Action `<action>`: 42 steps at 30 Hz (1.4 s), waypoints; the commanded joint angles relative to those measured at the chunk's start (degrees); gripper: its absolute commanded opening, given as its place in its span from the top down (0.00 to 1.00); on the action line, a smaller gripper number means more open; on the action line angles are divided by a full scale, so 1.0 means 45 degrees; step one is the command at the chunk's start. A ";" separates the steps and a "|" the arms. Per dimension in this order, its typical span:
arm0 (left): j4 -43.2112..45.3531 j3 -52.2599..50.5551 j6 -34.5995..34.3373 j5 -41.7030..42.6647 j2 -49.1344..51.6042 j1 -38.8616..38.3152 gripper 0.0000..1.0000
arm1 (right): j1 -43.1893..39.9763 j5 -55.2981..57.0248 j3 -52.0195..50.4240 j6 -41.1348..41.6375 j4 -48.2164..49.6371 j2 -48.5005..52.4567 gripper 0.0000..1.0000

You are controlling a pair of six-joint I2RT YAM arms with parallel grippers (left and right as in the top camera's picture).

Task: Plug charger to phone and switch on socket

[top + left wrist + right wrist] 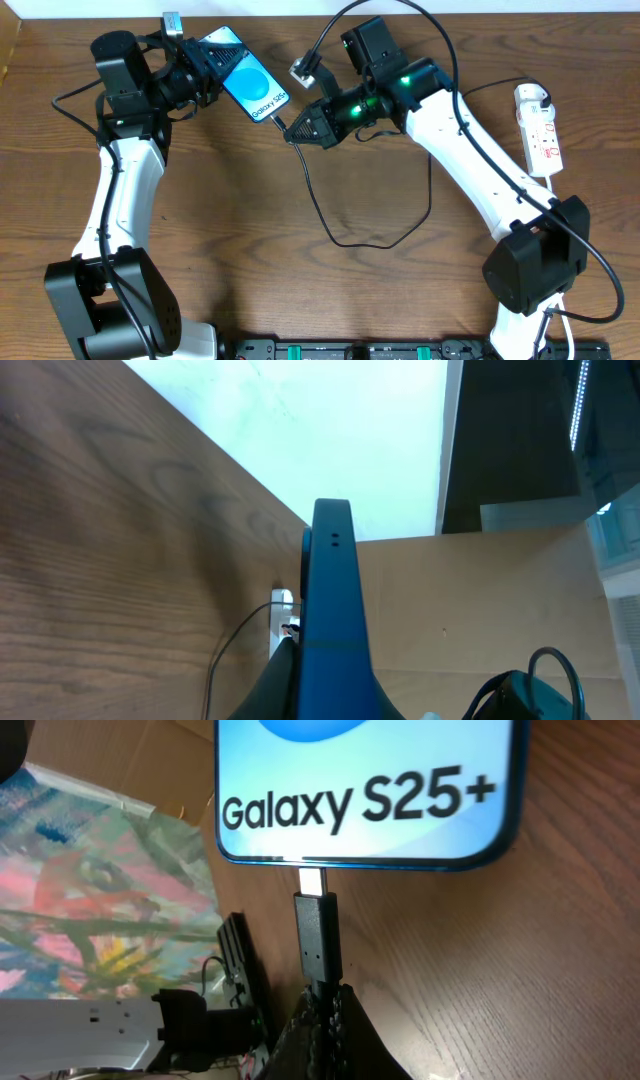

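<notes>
Toward the back middle of the worktop, the phone is held in the air at a slant with its lit screen facing up, the blue graphic and "Galaxy S25+" lettering plain to read. The left end effector is closed on the phone's upper end; its wrist camera sees the phone edge-on as a blue strip. At the phone's lower edge, the charger points straight into the middle port. Its silver tip meets the phone's rim with a little bare metal showing; how deep it sits cannot be told. The right end effector is clamped narrowly on the black connector body just behind that tip. From there the thin black cable drops in a slack loop across the wood in front of the right arm. The socket lies along the worktop's right side, well apart from the phone, with a white plug at its far end.
</notes>
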 commanded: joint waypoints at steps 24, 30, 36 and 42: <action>0.0073 0.0257 -0.0058 0.0277 0.0010 -0.0019 0.93 | -0.0044 -0.0078 0.0058 0.0029 -0.0015 0.0010 0.99; 0.0073 0.0257 -0.0058 0.0272 0.0010 -0.0019 0.93 | -0.0019 -0.0073 0.0058 0.0024 -0.0117 0.0010 0.99; 0.0073 0.0257 -0.0058 0.0277 0.0010 -0.0019 0.93 | -0.0019 0.0087 0.0058 0.0024 -0.0146 0.0010 0.99; 0.0073 0.0257 -0.0058 0.0282 0.0010 -0.0019 0.93 | -0.0024 0.0112 0.0058 0.0029 -0.0097 0.0010 0.99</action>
